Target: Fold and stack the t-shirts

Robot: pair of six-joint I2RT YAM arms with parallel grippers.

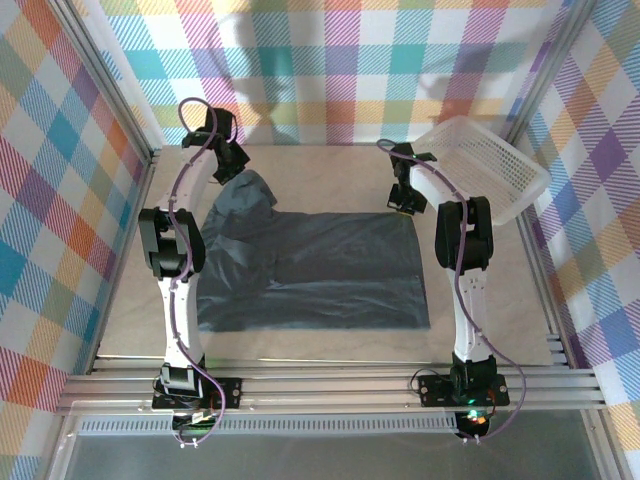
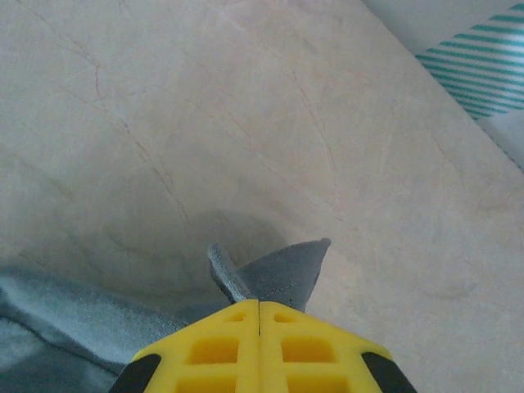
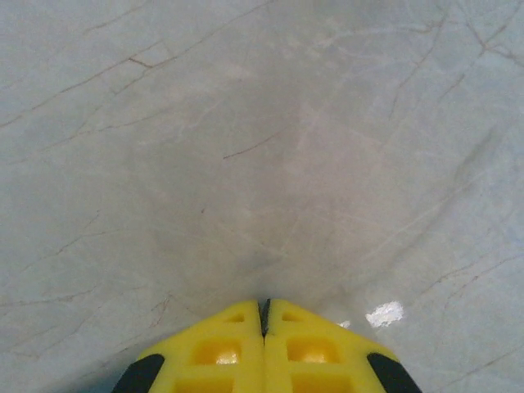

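Observation:
A dark charcoal-grey t-shirt [image 1: 320,270] lies spread across the middle of the table, its left side folded over itself. My left gripper [image 1: 228,165] is at the shirt's far left, shut on a corner of the fabric [image 2: 282,274] that pokes out past the yellow fingertips [image 2: 260,304]; that part is lifted off the table. My right gripper [image 1: 404,203] sits low at the shirt's far right corner. Its yellow tips [image 3: 264,304] are shut, with a thin dark sliver of fabric pinched between them, and bare table lies ahead of them.
A white perforated plastic basket [image 1: 490,165] leans tilted at the back right, just behind the right arm. Checked cloth walls enclose the pale marble-look table [image 1: 330,165]. An aluminium rail [image 1: 330,385] runs along the near edge.

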